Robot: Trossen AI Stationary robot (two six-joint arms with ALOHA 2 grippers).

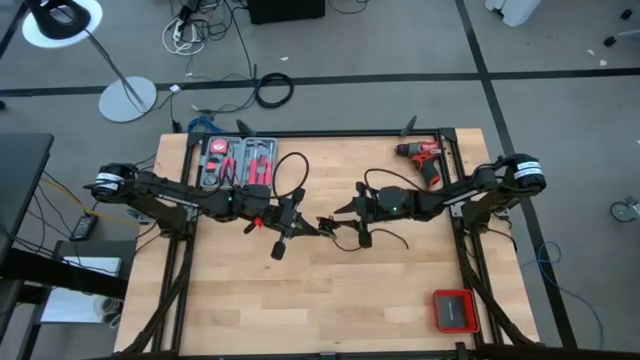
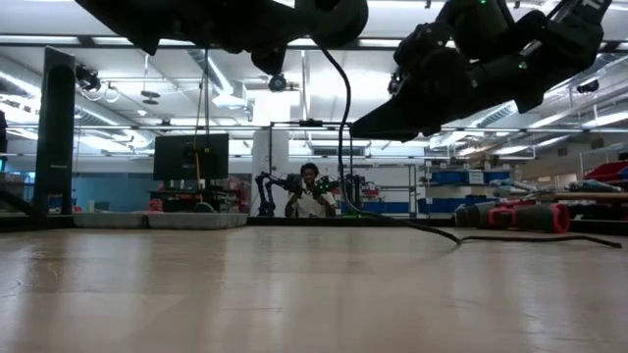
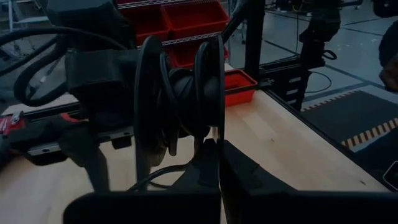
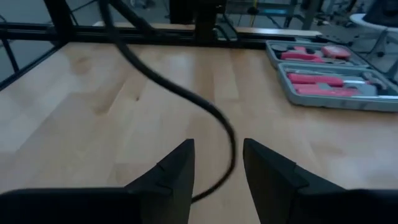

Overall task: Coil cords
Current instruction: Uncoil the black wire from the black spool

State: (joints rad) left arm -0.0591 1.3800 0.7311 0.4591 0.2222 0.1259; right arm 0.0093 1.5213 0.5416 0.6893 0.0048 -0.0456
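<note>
From above, both arms meet near the middle of the wooden table (image 1: 300,310): the left gripper (image 1: 300,226) reaches in from the left side and the right gripper (image 1: 338,213) from the right, their tips close together. The cord (image 1: 383,238), thin and black, trails in loose bends on the wood just under and beside the right arm, with the left arm's own cable looping up behind it near the open tool case (image 1: 240,160); a red drill (image 1: 427,160) lies at the far right and a small red case (image 1: 455,310) near the front edge. From table height, both arms hang dark overhead, the cord (image 2: 343,127) drops in a line from above and runs flat along the wood (image 2: 520,238) toward the right, and a person sits far off in the room. The left wrist view shows that arm's fingers (image 3: 214,165) pressed together with the cord (image 3: 183,93) wound in several turns around a black flanged part in front of them; whether they pinch a strand is hard to tell. The right wrist view shows its fingers (image 4: 177,168) standing part open with the cord (image 4: 186,93) running between them, untouched. To do this step well, I judge the right gripper should close on the slack strand low between its fingers, then feed it round evenly with light tension so turns sit side by side and do not slip. No brand or writing can be read anywhere.
</note>
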